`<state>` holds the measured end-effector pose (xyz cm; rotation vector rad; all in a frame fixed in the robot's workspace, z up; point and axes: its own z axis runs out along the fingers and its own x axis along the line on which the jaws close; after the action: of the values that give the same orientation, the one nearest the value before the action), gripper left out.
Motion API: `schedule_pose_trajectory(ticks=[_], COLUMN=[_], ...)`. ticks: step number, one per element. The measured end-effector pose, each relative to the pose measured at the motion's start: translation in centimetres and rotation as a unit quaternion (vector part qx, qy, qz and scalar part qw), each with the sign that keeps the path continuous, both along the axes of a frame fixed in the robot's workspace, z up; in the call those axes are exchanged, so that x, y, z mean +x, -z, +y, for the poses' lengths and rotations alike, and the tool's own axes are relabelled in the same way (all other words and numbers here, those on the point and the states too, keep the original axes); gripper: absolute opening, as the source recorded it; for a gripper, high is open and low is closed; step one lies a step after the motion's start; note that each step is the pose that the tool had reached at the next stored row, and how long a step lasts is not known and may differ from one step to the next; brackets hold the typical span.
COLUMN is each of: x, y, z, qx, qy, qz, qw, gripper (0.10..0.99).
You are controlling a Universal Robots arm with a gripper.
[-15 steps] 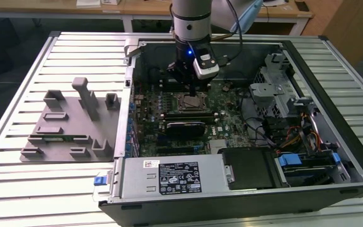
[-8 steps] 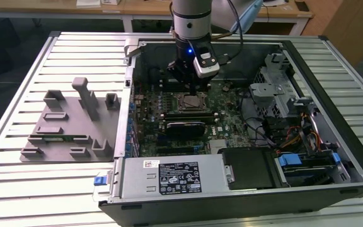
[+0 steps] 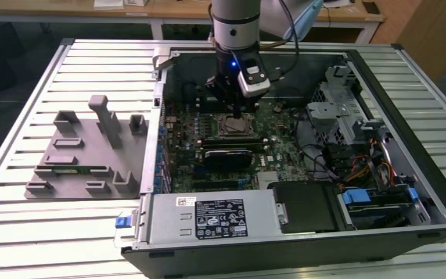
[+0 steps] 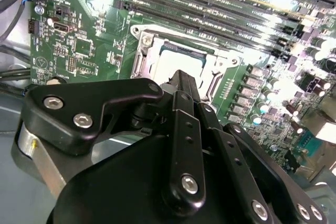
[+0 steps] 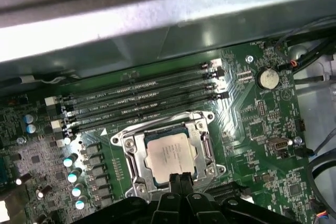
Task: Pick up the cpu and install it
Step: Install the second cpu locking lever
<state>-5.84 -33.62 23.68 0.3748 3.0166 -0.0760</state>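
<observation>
— Where do we see the small flat square cpu with its silvery-grey metal top (image 5: 170, 153)?

— In the first wrist view it lies flat inside the metal-framed socket (image 5: 131, 153) on the green motherboard (image 5: 257, 119), just beside the four dark memory slots (image 5: 142, 98). In the second wrist view we catch its pale top (image 4: 176, 64) in the same frame, partly behind the fingers.

— And the black gripper (image 5: 180, 178)?

— Its fingertips are drawn together, with no gap we can make out, and they hold nothing; the tips meet at the cpu's near edge. We cannot tell whether they touch the metal.

— And in the exterior view?

— At the frame's centre the gripper (image 3: 239, 110) reaches down into the open black computer case (image 3: 409, 192), right over the socket (image 3: 233, 124). The grey plastic holder tray (image 3: 76, 157) sits on the slatted metal table (image 3: 29, 232) at the middle left of the frame, well apart from the arm.
</observation>
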Motion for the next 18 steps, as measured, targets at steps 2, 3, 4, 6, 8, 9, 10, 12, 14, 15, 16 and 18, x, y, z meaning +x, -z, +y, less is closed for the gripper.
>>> schedule_pose_trajectory(ticks=[2, 3, 4, 6, 8, 9, 10, 12, 14, 15, 16, 18], x=[0.0, 0.0, 0.0, 0.0, 0.0, 0.0, 0.0, 0.0, 0.0, 0.0, 0.0, 0.0], y=[0.0, 0.01, 0.01, 0.0, 0.0, 0.01, 0.0, 0.0, 0.0, 0.01, 0.01, 0.0], z=[-0.34, -0.52, -0.7, -1.07, -1.44, -1.61, -1.77, -2.07, -2.34, -2.47, -2.59, -2.81], qx=[0.0, 0.0001, 0.0001, 0.0, 0.0, 0.0001, 0.0, 0.0, 0.0, 0.0001, 0.0001, 0.0], qy=[0.0, 0.0, 0.0, 0.0, 0.0, 0.0, 0.0, 0.0, 0.0, 0.0, 0.0, 0.0], qz=[0.0, -0.0001, -0.0001, 0.0, 0.0, 0.0, 0.0, 0.0, 0.0, 0.0, 0.0, 0.0], qw=[1.0, 1.0, 1.0, 1.0, 1.0, 1.0, 1.0, 1.0, 1.0, 1.0, 1.0, 1.0], gripper=[0.106, 0.106, 0.106, 0.106, 0.106, 0.106, 0.106, 0.106, 0.106, 0.106, 0.106, 0.106])
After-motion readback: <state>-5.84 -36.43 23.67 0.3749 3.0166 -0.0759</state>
